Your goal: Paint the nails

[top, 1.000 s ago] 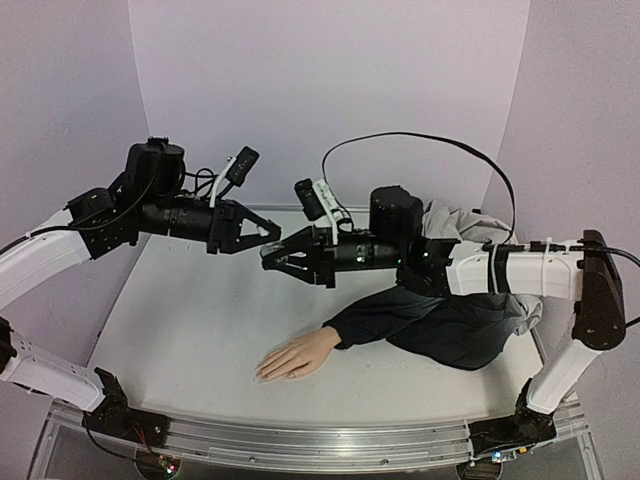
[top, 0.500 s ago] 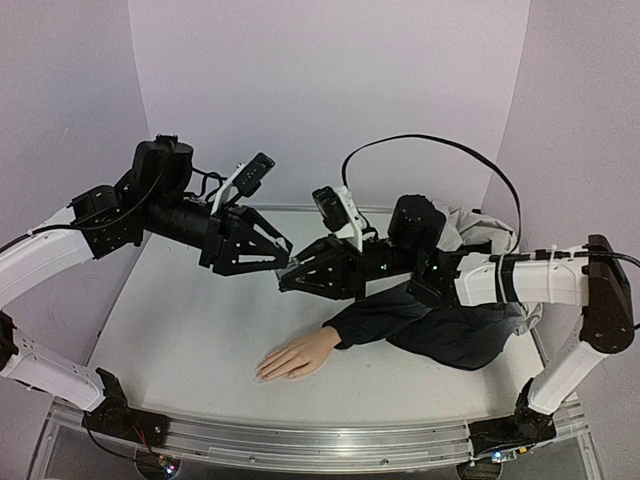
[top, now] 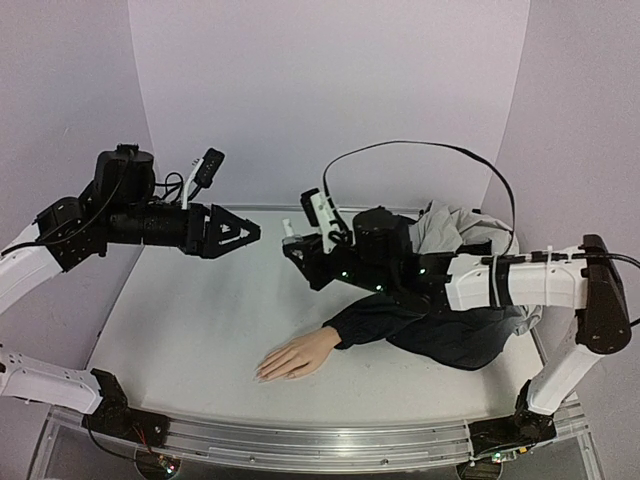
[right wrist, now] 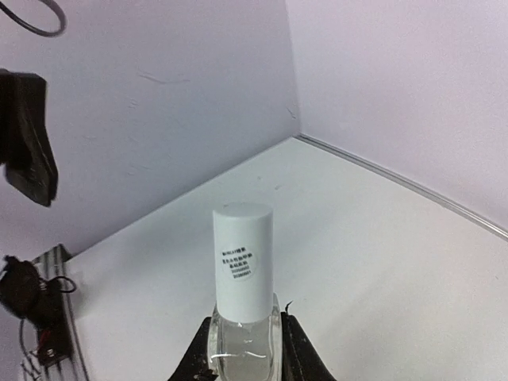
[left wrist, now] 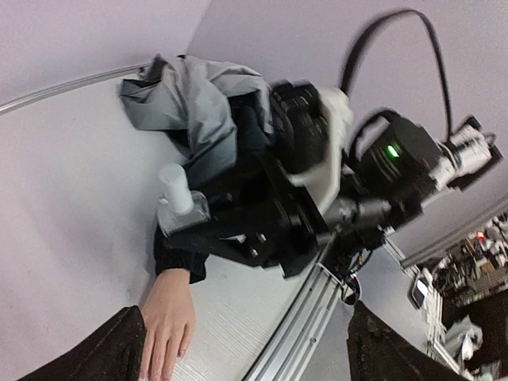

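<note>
A peach mannequin hand (top: pixel 296 355) lies palm down on the white table (top: pixel 180 320), its dark navy sleeve (top: pixel 400 312) running right. The nails (top: pixel 262 375) are tiny pale tips pointing left; in the left wrist view the nails (left wrist: pixel 182 352) show low on the hand (left wrist: pixel 167 313). My right gripper (right wrist: pixel 246 353) is shut on a small clear glass bottle (right wrist: pixel 244 262) with a white cap on, held above the table. The bottle (top: pixel 289 238) faces left from the right gripper (top: pixel 297 250). My left gripper (top: pixel 250 234) hangs open and empty, a short gap left of the bottle (left wrist: pixel 178 198).
A crumpled grey cloth (top: pixel 455 228) lies over the sleeve at the back right. Purple walls (top: pixel 330 90) close in the back and both sides. An aluminium rail (top: pixel 300 440) runs along the near edge. A black cable (top: pixel 420 145) arcs above the right arm.
My left gripper has opened and drawn back to the left, away from the bottle. The right gripper has swung up and back slightly, still holding the capped bottle.
</note>
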